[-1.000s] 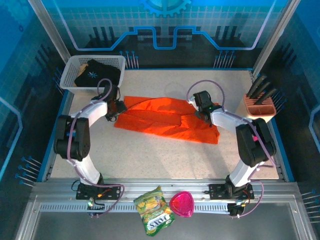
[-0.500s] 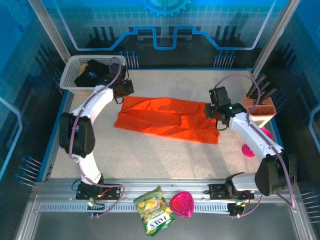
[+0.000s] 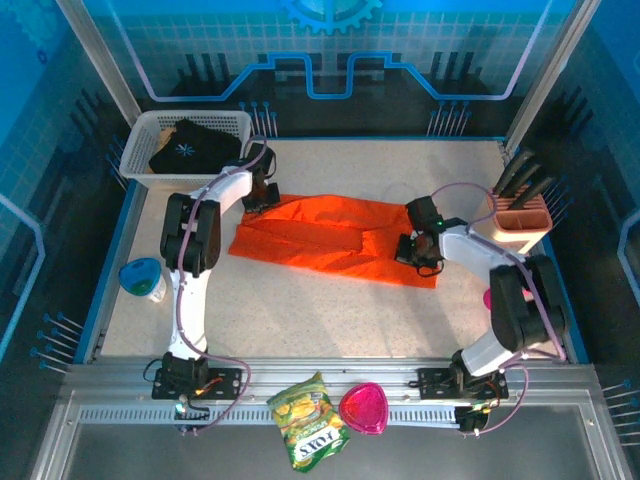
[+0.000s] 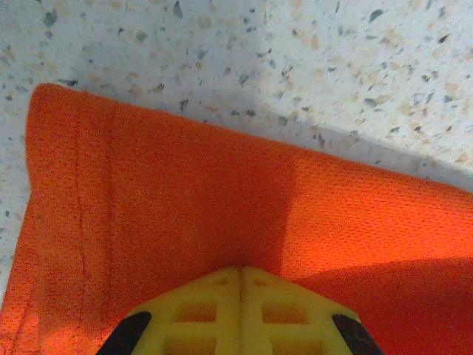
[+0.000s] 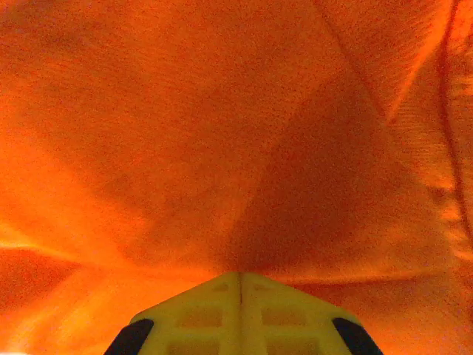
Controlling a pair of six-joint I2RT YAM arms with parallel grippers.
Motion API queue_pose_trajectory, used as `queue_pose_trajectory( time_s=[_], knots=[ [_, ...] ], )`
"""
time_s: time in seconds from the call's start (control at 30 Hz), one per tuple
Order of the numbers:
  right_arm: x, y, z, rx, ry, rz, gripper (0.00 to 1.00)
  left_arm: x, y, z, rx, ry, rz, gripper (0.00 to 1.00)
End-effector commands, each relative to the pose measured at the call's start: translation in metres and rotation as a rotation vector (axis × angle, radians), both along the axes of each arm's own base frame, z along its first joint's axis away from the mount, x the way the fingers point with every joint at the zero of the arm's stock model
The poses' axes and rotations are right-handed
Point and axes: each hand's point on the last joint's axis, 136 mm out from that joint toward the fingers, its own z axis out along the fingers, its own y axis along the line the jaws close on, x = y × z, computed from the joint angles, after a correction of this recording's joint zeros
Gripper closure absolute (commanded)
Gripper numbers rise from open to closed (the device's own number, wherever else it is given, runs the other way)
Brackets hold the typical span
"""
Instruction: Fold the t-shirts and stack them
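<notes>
Claws (image 3: 262,197) (image 3: 408,250) pinched orange shirt (image 3: 330,236); basket (image 3: 138,152) holds black shirt (image 3: 192,148).

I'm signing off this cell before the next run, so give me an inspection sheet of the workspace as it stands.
Surface: speckled table, no spills seen.
Job's things: orange t-shirt lying partly folded mid-table; black t-shirt in the white basket.
Clutter: snack bag and pink dish on the front rail; blue-lidded cup at the left edge; utensil rack at the right.
Grippers: left pincer shut on the orange t-shirt's far left corner; right pincer shut on its right end.
Cables: lilac cables loop along both arms.
Surroundings: blue panelled walls.
</notes>
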Motion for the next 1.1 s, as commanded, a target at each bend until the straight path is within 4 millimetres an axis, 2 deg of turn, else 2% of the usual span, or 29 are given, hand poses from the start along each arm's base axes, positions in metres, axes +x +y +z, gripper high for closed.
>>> queue_pose_trajectory(
  time_s=[0.0,0.07,0.27,0.53,0.77,0.83,0.97,1.07],
  knots=[
    [0.015,0.001,-0.013,0.013,0.025,-0.028,1.00,-0.013,-0.001,-0.003,0.005,0.057,-0.008,1.00],
    [0.021,0.000,-0.023,-0.006,0.050,-0.024,1.00,-0.022,-0.002,-0.008,-0.003,0.084,-0.009,1.00],
    [0.055,-0.008,-0.020,-0.056,0.055,0.009,1.00,-0.065,-0.010,-0.017,-0.050,0.134,-0.003,1.00],
    [0.123,-0.019,-0.024,-0.065,0.062,0.104,1.00,-0.136,-0.035,-0.016,-0.139,0.180,-0.019,1.00],
    [0.177,-0.015,-0.031,0.002,0.053,0.174,1.00,-0.198,-0.060,0.003,-0.171,0.186,-0.033,1.00],
    [0.190,-0.011,-0.040,0.034,0.064,0.184,1.00,-0.213,-0.068,0.011,-0.182,0.174,-0.037,1.00],
    [0.221,-0.002,-0.043,0.066,0.061,0.199,1.00,-0.239,-0.084,0.022,-0.197,0.151,-0.044,0.97],
    [0.242,0.005,-0.040,0.095,0.040,0.201,1.00,-0.251,-0.089,0.028,-0.204,0.145,-0.045,0.97]
  ],
)
